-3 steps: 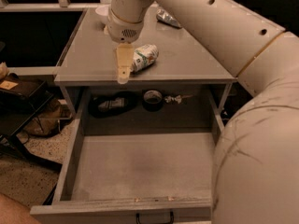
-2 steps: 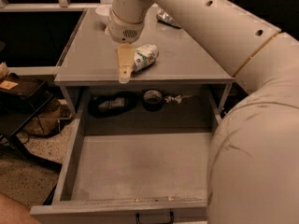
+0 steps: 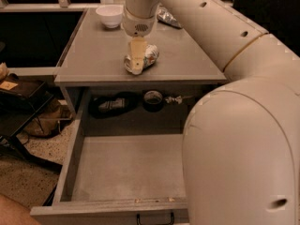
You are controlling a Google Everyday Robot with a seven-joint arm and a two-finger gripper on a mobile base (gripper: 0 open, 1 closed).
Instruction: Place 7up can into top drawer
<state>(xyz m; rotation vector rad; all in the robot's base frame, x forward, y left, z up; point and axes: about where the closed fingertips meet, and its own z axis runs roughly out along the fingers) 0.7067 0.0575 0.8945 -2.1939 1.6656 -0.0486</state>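
Note:
The 7up can (image 3: 150,55) lies on its side on the grey counter top (image 3: 93,55), near the front edge. My gripper (image 3: 137,56) hangs at a slant from the arm and sits over the can's left end, covering part of it. The can still rests on the counter. Below, the top drawer (image 3: 126,168) is pulled fully out, wide and shallow with a grey bottom. Its small black handle (image 3: 154,218) shows at the bottom edge of the view.
A white bowl (image 3: 109,15) and a shiny crumpled packet (image 3: 168,17) sit at the back of the counter. A black object (image 3: 112,104) and a tape roll (image 3: 153,99) lie inside the drawer, at its back. My arm (image 3: 234,139) fills the right side. Clutter (image 3: 28,111) stands at left.
My gripper has moved right from beside the can to over its left end. The can has not moved.

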